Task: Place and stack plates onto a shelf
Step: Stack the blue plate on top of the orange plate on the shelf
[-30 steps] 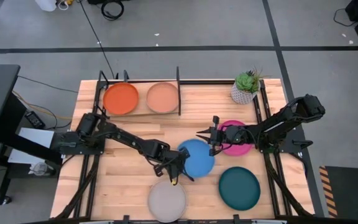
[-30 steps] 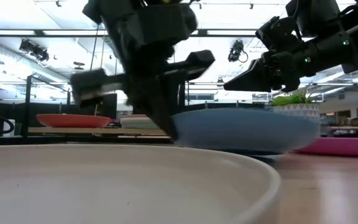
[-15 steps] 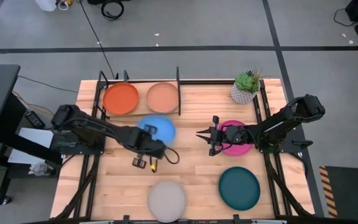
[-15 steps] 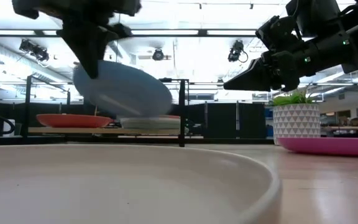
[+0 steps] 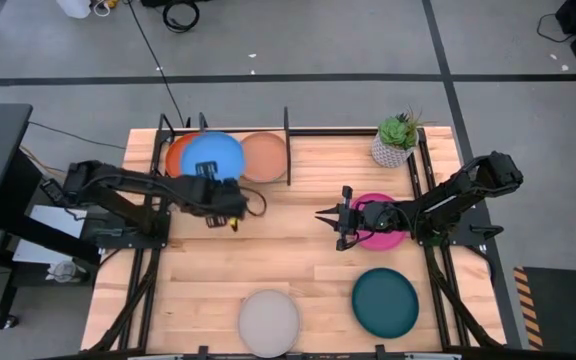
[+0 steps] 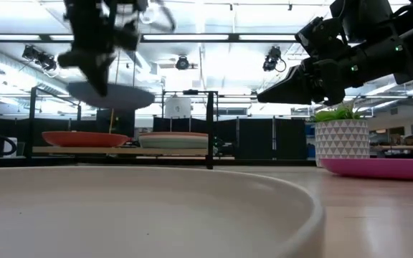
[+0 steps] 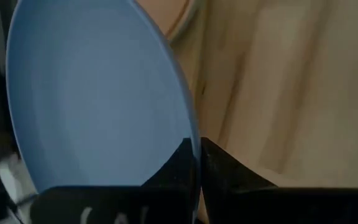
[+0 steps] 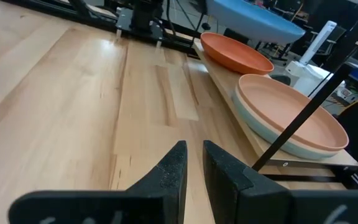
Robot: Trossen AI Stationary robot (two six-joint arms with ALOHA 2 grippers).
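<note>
My left gripper is shut on the bright blue plate, which hovers above the orange plate in the left bay of the shelf. Left of the black divider, a terracotta plate lies on a pale one. My right gripper waits slightly open and holds nothing. It hangs over the table left of the magenta plate. The dark teal plate and the grey-white plate lie flat near the table's near edge. My left gripper pinches the blue plate's near rim, one finger on its upper face and one underneath. It comes from the table's left side, angled steeply down. The plate is lifted clear and sits almost level above the orange plate.
A potted plant stands at the far right of the table. Bare wood lies in the table's middle. The shelf's black rods and upright divider rise around the plates.
My left gripper has lifted the blue plate off the middle of the table and carried it toward the far left. The plate was tilted on the way and now hangs almost level above the orange plate on the shelf. The right arm has kept still.
</note>
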